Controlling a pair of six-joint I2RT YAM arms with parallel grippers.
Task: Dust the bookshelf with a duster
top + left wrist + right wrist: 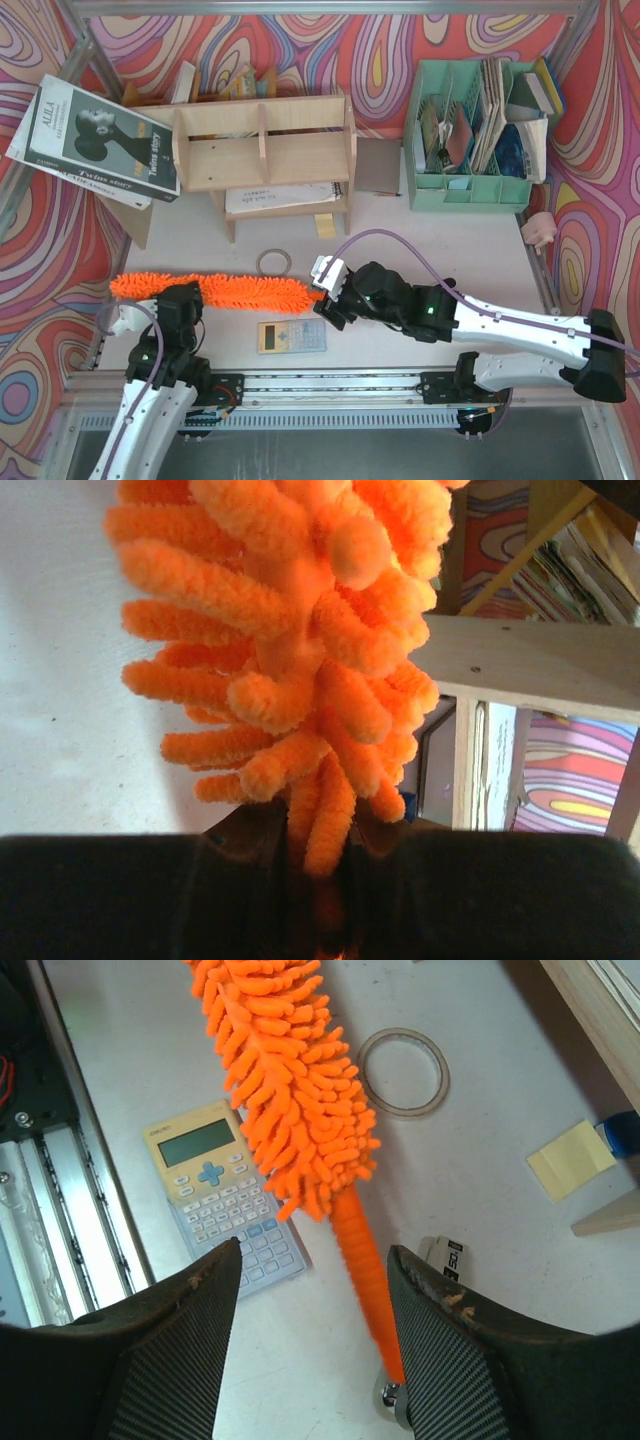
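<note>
Currently the duster stretches along the counter's near edge, its fluffy head toward the near-left corner and its thin handle pointing right. The left hand is clenched on the head partway along, with orange noodles bulging on either side of it. The right hand sits at the handle end, released. Its fingers stand apart with the handle running between them, nearer one finger than the other. The bookshelf stands at the far edge, left of centre, well apart from the duster.

The overhead view gives that whole layout. Only the left wrist view shows noodles pinched in the closed jaws. Only the right wrist view shows the gap around the handle, with a calculator just beside the head and a tape ring near it.
</note>
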